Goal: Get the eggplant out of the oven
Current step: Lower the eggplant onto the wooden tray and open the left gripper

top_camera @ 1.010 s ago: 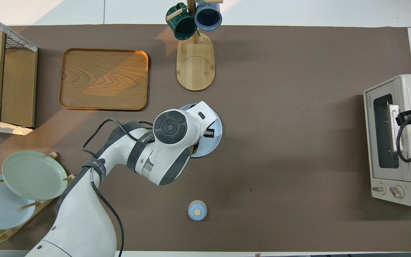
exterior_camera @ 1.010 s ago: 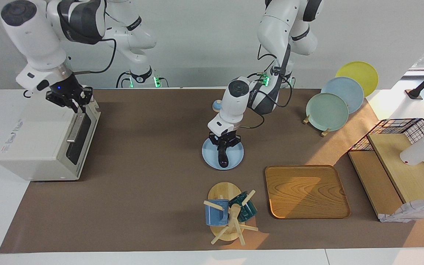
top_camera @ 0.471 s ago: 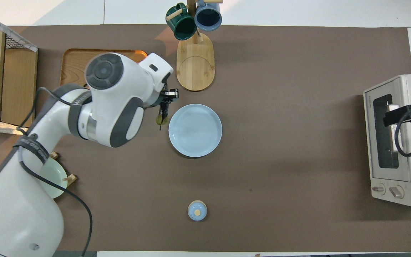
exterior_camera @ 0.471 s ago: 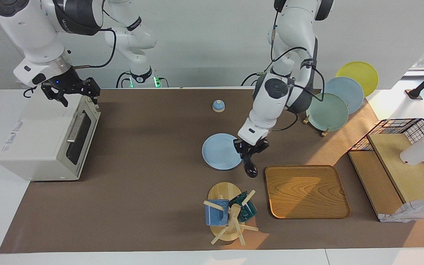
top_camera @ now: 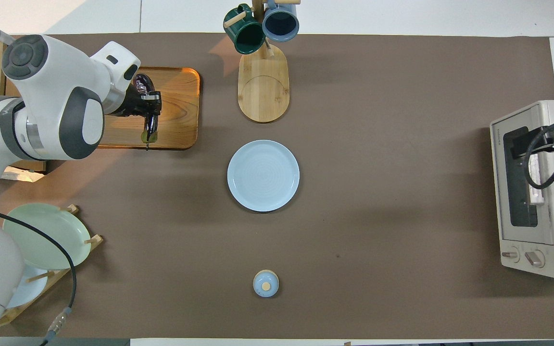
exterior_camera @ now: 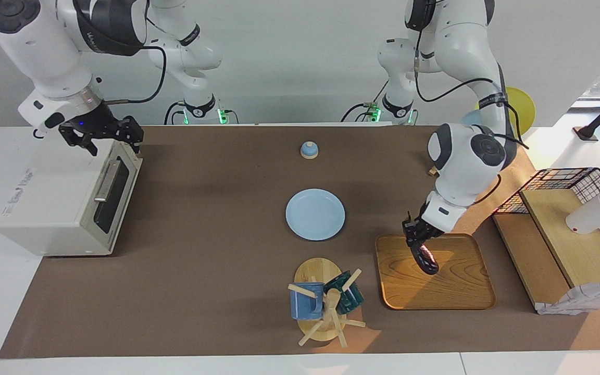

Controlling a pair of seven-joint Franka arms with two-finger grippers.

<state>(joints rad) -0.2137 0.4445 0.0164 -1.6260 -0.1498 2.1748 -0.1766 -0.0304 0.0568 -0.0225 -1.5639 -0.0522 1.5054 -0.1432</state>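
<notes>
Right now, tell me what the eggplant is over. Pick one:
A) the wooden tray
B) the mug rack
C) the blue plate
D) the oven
A: the left gripper holds the eggplant over the wooden tray, while the blue plate in the middle of the table is bare.

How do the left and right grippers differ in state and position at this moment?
The left gripper is shut on the eggplant, while the right gripper is open and holds nothing. The left gripper hangs over the wooden tray; the right gripper sits over the oven, above its closed door. Both point downward.
</notes>
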